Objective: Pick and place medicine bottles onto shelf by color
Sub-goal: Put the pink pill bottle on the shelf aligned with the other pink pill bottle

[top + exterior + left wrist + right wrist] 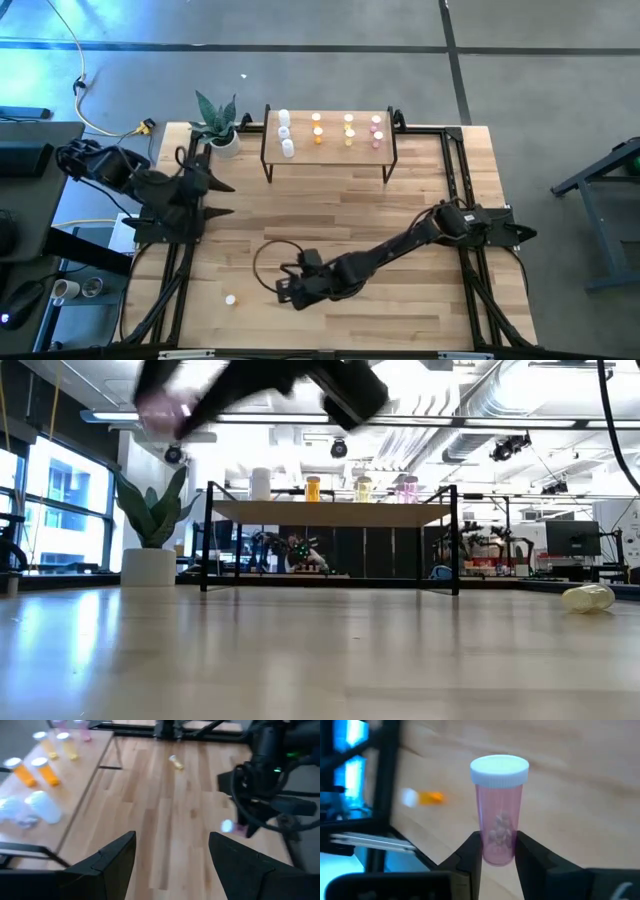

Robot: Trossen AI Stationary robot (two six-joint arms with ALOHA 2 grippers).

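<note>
Holding tipped-over, white-capped pink bottle (498, 810) with small pills inside, right jaws.

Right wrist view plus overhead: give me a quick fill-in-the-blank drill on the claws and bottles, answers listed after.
1. The right claw is shut on a ____ bottle with a white cap.
2. The left claw, at the table's left edge, stands ____ with nothing between its fingers.
3. One orange bottle lies on its ____ on the tabletop, away from the shelf.
4. On the shelf, the white bottles stand at the end nearest the ____.

Answers: pink; open; side; plant
</note>
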